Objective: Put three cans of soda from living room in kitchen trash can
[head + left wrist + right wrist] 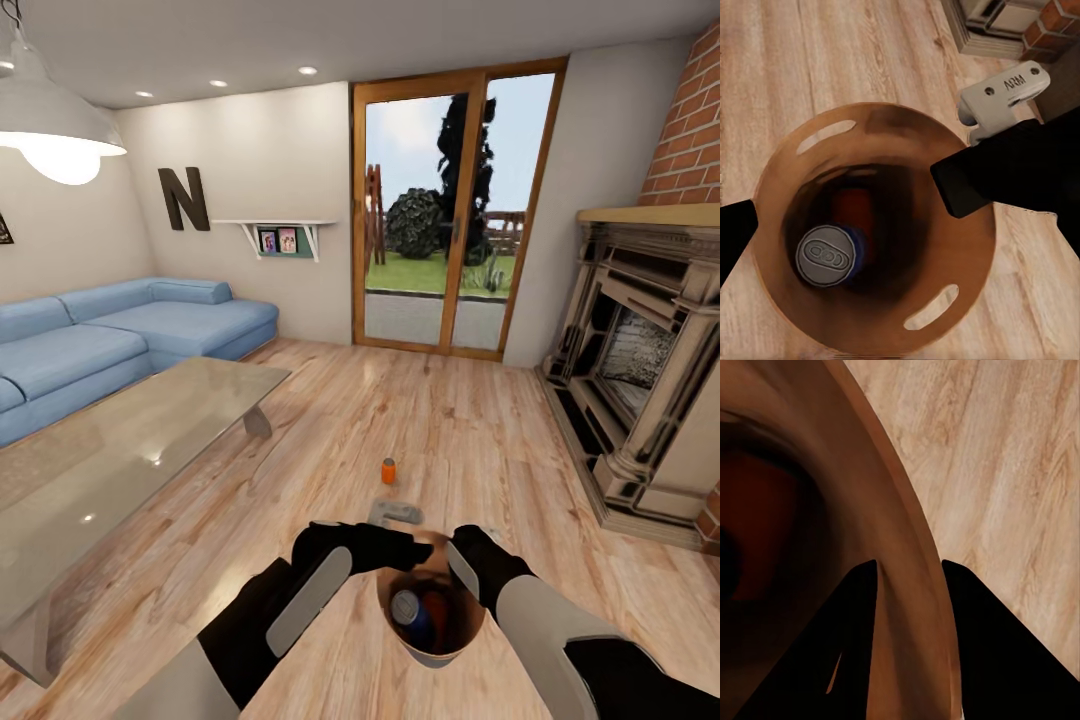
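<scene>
I am in the living room. The tash can (432,652), grey outside and brown inside, hangs low in front of me over the plank floor. My right gripper (462,560) is shut on its rim, with one finger on each side of the wall (900,532). Inside stand a blue can of soda (829,255) with a silvery top and, beside it, a reddish one (853,210). Over the can's mouth my left gripper (405,548) is open, with nothing between its fingers (733,236). An orange can of soda (388,470) stands upright on the floor just ahead.
The flat grey piece seen between the orange can and my hands is part of my left gripper. The glass-topped low table (120,450) and blue sofa (130,330) are on the left. The fireplace (640,380) is on the right, wood-framed glass doors (450,210) ahead.
</scene>
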Robot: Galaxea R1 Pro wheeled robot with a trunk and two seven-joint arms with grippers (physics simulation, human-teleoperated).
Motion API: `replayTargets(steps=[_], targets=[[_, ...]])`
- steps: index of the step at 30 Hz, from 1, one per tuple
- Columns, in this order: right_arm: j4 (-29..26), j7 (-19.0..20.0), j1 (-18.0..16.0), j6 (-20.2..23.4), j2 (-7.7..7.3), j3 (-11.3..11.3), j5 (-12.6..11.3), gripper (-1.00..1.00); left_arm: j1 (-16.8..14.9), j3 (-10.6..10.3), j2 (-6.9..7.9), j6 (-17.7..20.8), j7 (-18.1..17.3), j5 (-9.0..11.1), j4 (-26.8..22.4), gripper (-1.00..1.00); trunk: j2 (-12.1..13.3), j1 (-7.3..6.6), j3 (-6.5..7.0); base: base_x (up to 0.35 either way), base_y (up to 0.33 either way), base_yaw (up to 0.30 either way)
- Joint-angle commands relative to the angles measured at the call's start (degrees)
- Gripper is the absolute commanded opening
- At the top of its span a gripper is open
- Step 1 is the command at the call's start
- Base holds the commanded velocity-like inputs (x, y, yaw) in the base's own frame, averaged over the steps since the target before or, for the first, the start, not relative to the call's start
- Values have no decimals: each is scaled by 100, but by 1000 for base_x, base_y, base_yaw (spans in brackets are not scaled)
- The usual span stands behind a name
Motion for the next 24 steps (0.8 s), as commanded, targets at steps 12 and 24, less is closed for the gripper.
replayTargets(steps=[12, 24], targets=[[-10, 24, -6, -6, -221, -7, 2, -100, 3, 14, 308, 31, 0, -6, -28, 100, 0, 0, 1, 0, 0, 0], [-10, 16, -6, -6, -383, -8, 5, -100, 1, 346, 694, 11, 14, 1, 36, 100, 0, 0, 1, 0, 0, 0]])
